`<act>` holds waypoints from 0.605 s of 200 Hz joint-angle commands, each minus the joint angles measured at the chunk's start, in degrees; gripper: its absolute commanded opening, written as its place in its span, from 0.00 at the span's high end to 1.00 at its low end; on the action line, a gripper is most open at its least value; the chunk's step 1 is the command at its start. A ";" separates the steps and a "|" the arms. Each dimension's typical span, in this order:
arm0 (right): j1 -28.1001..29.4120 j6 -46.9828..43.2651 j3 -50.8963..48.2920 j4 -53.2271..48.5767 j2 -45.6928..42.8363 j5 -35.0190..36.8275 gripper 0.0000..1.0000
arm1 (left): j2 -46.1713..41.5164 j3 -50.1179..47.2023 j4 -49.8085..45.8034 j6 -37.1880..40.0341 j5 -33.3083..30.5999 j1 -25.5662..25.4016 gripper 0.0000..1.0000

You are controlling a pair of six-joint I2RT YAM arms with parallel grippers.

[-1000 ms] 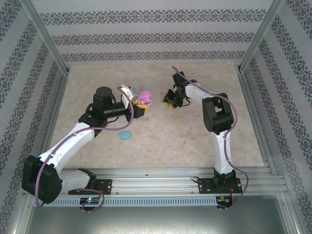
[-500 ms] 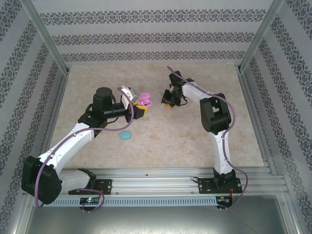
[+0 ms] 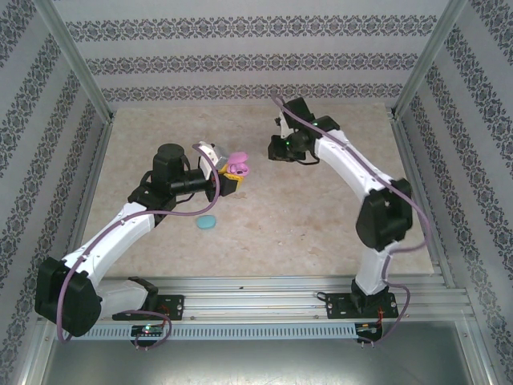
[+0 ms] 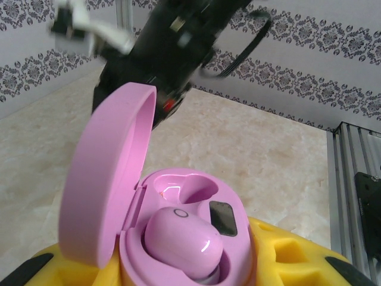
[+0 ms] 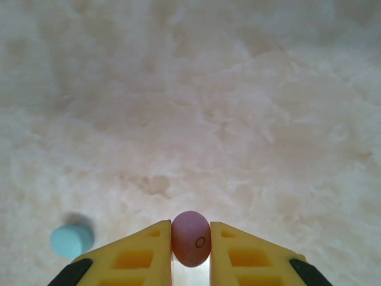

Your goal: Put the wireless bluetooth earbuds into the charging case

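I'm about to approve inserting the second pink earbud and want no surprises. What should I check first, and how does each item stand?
1. Grip on pink earbud by right gripper: ok.
2. Open lid on pink case: ok.
3. Hold of left gripper on pink case: ok.
4. Empty far slot, behind the seated earbud: ok.
5. Alignment of right gripper over far slot: not ok, it hangs apart, beside the case.
6. Turn of pink earbud to fit slot: cannot tell.

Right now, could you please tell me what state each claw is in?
Left claw: closed on the open pink charging case.
Right claw: closed on a pink earbud.
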 commanded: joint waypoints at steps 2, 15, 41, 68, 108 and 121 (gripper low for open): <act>2.24 -4.31 -2.14 -6.71 -5.57 4.60 0.82 | -0.61 0.49 3.17 -1.00 0.81 -0.66 0.85; 3.76 -4.80 -2.42 -8.54 -8.92 6.17 0.82 | -0.38 0.48 4.04 -1.44 0.92 -0.71 0.85; 6.75 -4.25 -3.08 -10.19 -14.64 8.37 0.82 | 0.70 1.23 5.11 -2.23 1.45 -0.70 0.85; 10.28 -3.78 -2.98 -10.14 -19.51 10.89 0.82 | 2.08 2.53 5.75 -2.74 2.32 -0.74 0.85; 16.03 -6.10 0.50 -9.16 -21.08 13.19 0.82 | 3.56 3.44 7.52 -4.77 4.51 -0.74 0.85; 17.50 -7.24 2.31 -9.05 -20.34 13.47 0.82 | 3.49 3.35 7.58 -5.08 4.94 -0.66 0.85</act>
